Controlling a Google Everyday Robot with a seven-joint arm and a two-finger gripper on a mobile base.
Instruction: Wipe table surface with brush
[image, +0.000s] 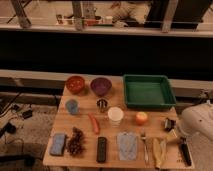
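brush (185, 152) lies flat at the front right corner of the table surface (85, 135), just right of the banana (159, 152) and the fork (145, 149). the gripper (170, 125) sits over the table's right edge, just behind the brush and near the orange (141, 118). it grips nothing.

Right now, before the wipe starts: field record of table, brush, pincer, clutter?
table: table surface, light wood, crowded with items
brush: brush lies at front right corner
pincer: pincer at right edge, just behind brush
back row: orange bowl, purple bowl, green tray
front row: blue sponge, grapes, black remote, fork, banana
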